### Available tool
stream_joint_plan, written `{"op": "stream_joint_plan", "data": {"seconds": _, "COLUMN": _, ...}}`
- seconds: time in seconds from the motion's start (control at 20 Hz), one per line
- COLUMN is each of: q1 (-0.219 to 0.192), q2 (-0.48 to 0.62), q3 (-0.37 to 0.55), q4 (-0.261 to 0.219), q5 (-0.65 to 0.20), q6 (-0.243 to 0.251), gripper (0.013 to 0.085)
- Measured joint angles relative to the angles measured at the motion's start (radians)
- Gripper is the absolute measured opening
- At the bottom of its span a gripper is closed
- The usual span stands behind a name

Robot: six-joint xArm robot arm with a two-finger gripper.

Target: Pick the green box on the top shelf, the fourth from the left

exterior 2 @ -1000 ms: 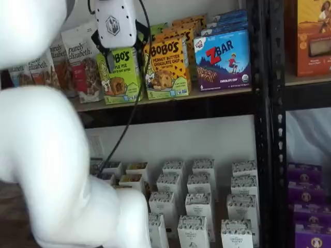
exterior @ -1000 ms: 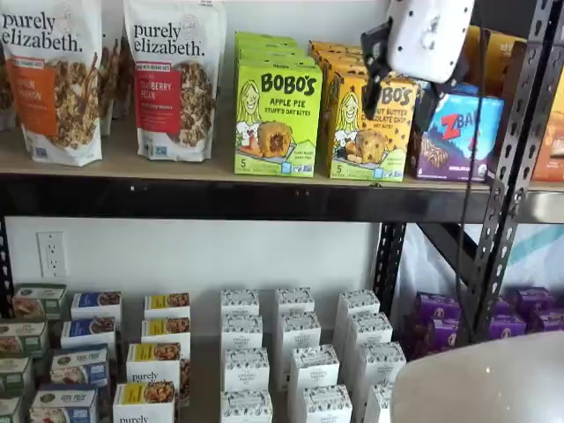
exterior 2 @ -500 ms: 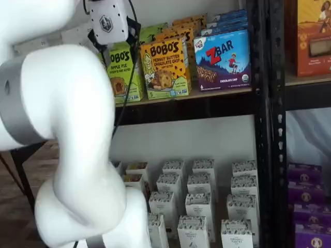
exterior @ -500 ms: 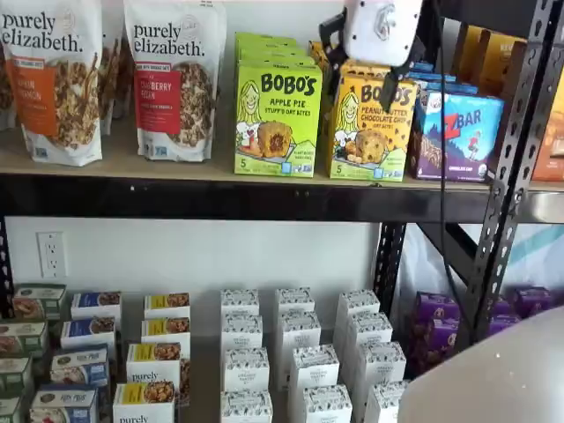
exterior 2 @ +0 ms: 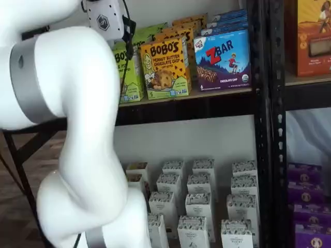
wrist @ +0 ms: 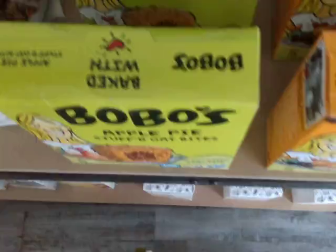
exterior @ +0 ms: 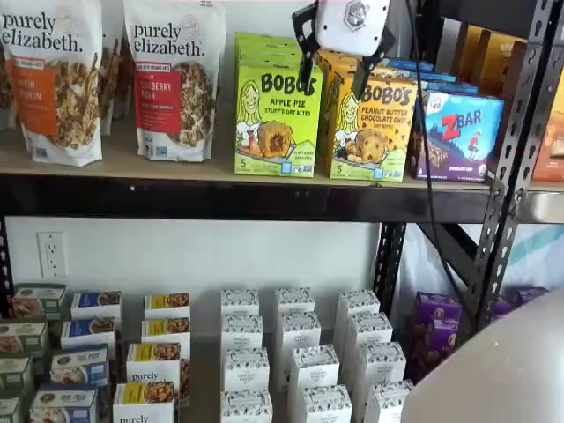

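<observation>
1. In a shelf view two tall "purely elizabeth." granola pouches (exterior: 174, 79) stand at the left of the top shelf (exterior: 264, 198), a tan board with a black front rail.
2. Just beside them to the right stands the green box (exterior: 278, 117), upright at the shelf's front edge, lettered "BOBO'S APPLE PIE", with a "5" in its lower corner; more green boxes line up behind it.
3. The pincer (exterior: 333, 66) hangs from the top edge in front of the shelf, above the seam between the green box and the orange box (exterior: 370, 128). Its white body carries two black fingers (exterior: 305, 60) spread with a plain gap; it is released and grips nothing.
4. The orange box reads "BOBO'S PEANUT BUTTER CHOCOLATE CHIP"; right of it, the blue box (exterior: 458, 137) reads "ZBAR".
5. In the other shelf view the bulky white arm (exterior 2: 67, 129) fills the left side and hides much of the green box (exterior 2: 129, 72); the ZBar's "CHOCOLATE CHIP" line is readable here.
6. Only the wrist view shows the green box's top panel (wrist: 131, 68), printed "BAKED WITH" and "BOBO'S", with the orange box close alongside it.
7. The lower shelf holds rows of small white cartons (exterior: 304, 361).
</observation>
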Motion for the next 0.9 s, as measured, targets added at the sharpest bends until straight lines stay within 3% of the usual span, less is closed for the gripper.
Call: {"op": "stream_joint_plan", "data": {"seconds": 0.9, "q1": 0.027, "q2": 0.167, "q3": -0.141, "q4": 0.001, "q5": -0.016, "q6": 0.027, "gripper": 0.0850}}
